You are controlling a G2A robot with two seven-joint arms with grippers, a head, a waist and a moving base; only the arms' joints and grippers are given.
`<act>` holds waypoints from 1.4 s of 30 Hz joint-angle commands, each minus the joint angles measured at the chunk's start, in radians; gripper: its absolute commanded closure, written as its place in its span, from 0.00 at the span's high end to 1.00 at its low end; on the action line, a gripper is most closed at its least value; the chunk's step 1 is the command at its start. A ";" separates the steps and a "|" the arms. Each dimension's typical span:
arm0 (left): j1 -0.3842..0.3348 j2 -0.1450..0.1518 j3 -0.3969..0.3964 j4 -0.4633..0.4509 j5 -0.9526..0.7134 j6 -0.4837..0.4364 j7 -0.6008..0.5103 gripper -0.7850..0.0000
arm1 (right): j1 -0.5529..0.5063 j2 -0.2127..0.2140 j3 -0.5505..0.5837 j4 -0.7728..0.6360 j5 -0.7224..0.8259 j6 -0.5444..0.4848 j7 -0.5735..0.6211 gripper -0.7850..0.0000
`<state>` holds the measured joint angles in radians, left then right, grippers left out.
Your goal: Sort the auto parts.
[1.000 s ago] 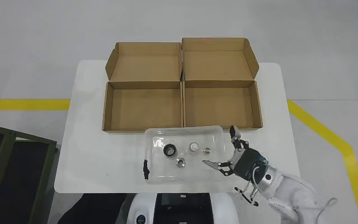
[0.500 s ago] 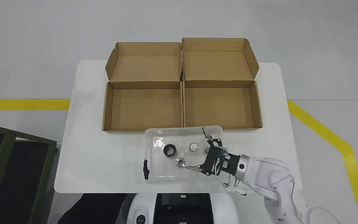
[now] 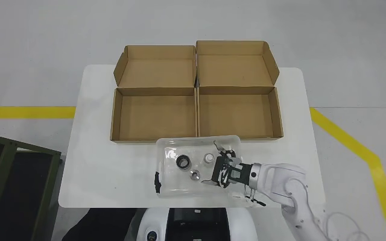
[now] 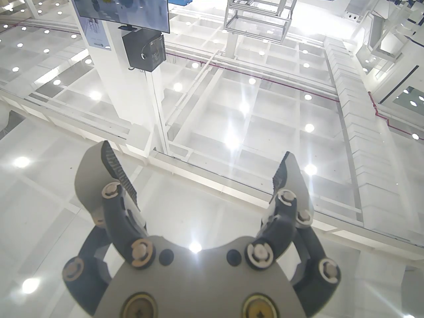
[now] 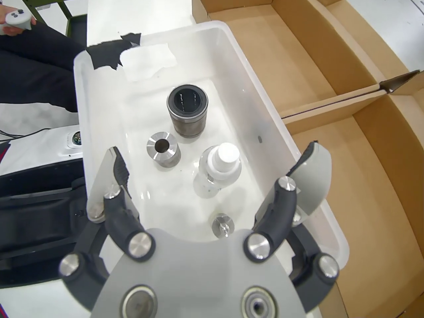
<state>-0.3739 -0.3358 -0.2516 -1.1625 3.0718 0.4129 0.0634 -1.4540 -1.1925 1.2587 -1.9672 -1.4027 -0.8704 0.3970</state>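
Right end effector (image 5: 214,150) splayed; glossy translucent bin (image 5: 255,100) | dark cylindrical bearing (image 5: 187,110)

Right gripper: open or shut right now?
Open. In the right wrist view the right gripper has its fingers spread wide above the clear bin, gripping nothing.

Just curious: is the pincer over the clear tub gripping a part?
No, the right pincer is open above the clear plastic bin, gripping nothing.
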 commanded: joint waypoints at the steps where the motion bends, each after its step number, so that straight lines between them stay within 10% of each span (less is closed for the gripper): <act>1: 0.000 0.000 0.000 0.000 0.000 0.000 0.000 1.00 | 0.003 0.001 -0.006 0.011 -0.004 0.007 0.004 1.00; 7: 0.000 0.000 0.000 0.000 0.000 0.000 0.000 1.00 | 0.014 0.005 -0.020 0.042 -0.021 0.037 -0.001 0.97; 19: 0.000 0.000 0.000 0.000 0.000 0.000 0.000 1.00 | 0.036 0.011 -0.050 0.094 -0.053 0.082 -0.031 0.58; 24: 0.000 0.000 0.000 0.000 0.000 0.000 0.000 1.00 | 0.038 0.014 -0.053 0.097 -0.054 0.095 -0.037 0.37; 28: 0.000 0.000 0.000 0.000 0.000 0.000 0.000 1.00 | 0.036 0.017 -0.051 0.091 -0.046 0.096 -0.051 0.02; 42: 0.000 0.000 0.000 0.000 0.000 0.000 0.000 1.00 | 0.000 0.033 -0.012 -0.059 0.045 0.078 -0.113 0.00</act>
<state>-0.3739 -0.3358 -0.2516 -1.1625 3.0718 0.4129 0.0634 -1.4499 -1.1594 1.2437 -2.0162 -1.3836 -0.7957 0.3035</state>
